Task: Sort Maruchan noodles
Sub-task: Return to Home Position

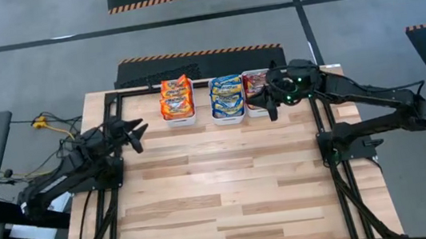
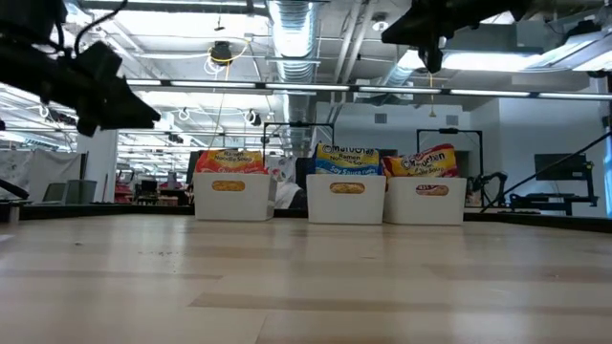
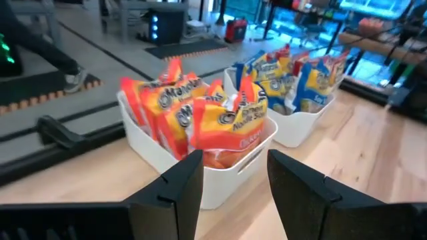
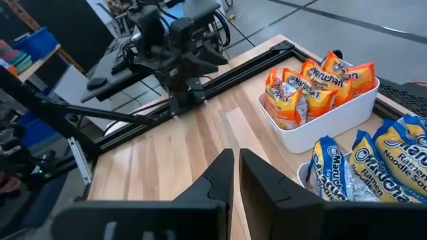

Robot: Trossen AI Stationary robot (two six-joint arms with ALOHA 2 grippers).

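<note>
Hanging the right gripper (image 1: 270, 109) over the right white bin (image 2: 406, 205), clenched on nothing, fingers (image 4: 219, 175) almost meeting in the right wrist view. Hiding part of the dark red noodles (image 2: 428, 162) from overhead; showing them plainly only in the low view, standing upright in that bin. Filling the middle bin (image 2: 325, 205) with blue noodles (image 1: 226, 96) and the left bin (image 2: 215, 205) with orange noodles (image 1: 177, 97), all packets on edge. Holding the left gripper (image 3: 235, 160) released and empty, poised over the desk (image 1: 229, 190) near its left edge, pointing toward the orange noodles; revealing its spread in the left wrist view.
</note>
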